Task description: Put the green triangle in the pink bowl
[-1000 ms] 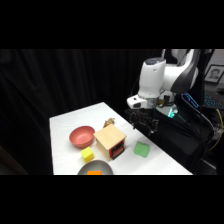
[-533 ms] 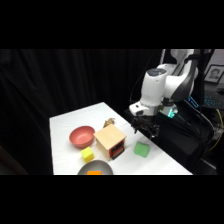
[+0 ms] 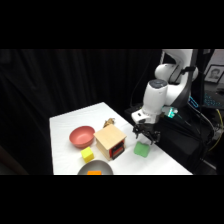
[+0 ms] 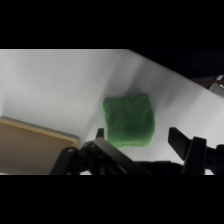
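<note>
The pincer [image 3: 145, 137] hangs just above the green triangle [image 3: 142, 149], fingers spread wide and holding nothing; in the wrist view its two dark fingers [image 4: 186, 144] stand apart on either side of the green triangle [image 4: 128, 120], which lies between them but untouched. The block sits on the bare white tabletop [image 3: 65, 125] near the right-hand edge, just beside a wooden box [image 3: 110, 141] whose pale wall [image 4: 35, 147] shows at the lower left of the wrist view. Beyond the box, well apart from the block, rests the pink bowl [image 3: 81, 136], with a yellow cube [image 3: 88, 154] in front of it and a grey bowl [image 3: 95, 168] at the near edge holding something orange.

By its look the block is small, soft and light, likely foam, sponge or fabric, and unlikely to break. Its softness is the catch: it could give and bunch up between the closing fingers. The safer hold seems to be low across two opposite sides, centred, with modest force. The box close alongside leaves little room for the finger on that side.
</note>
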You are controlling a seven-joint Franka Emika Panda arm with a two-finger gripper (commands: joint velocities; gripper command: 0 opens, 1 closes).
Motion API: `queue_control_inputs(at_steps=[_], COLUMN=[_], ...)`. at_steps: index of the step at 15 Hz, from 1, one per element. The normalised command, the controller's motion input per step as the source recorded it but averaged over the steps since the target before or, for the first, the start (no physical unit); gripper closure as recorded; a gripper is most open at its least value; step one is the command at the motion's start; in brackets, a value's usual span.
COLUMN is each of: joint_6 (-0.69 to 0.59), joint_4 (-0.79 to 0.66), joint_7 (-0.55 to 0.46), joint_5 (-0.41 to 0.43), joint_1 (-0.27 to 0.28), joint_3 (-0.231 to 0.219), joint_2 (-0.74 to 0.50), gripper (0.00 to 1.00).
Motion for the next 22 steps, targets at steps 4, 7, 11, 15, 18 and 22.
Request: queue_control_inputs(at_steps=[4, 7, 11, 15, 18, 22], joint_6=[0.20, 0.17, 0.16, 0.17, 0.11, 0.03], joint_4=[0.16, 0.19, 0.18, 0.14, 0.06, 0.00], joint_7=[0.33, 0.28, 0.22, 0.16, 0.14, 0.11], joint_5=[-0.368, -0.330, -0.261, -0.162, -0.130, -0.120], joint_1=[0.179, 0.207, 0.197, 0.157, 0.146, 0.121], joint_3=[-0.185, -0.229, -0.224, -0.172, -0.152, -0.144], joint_2=[0.25, 0.25, 0.25, 0.19, 0.05, -0.04], gripper=[0.00, 0.00, 0.00, 0.35, 0.59, 0.84])
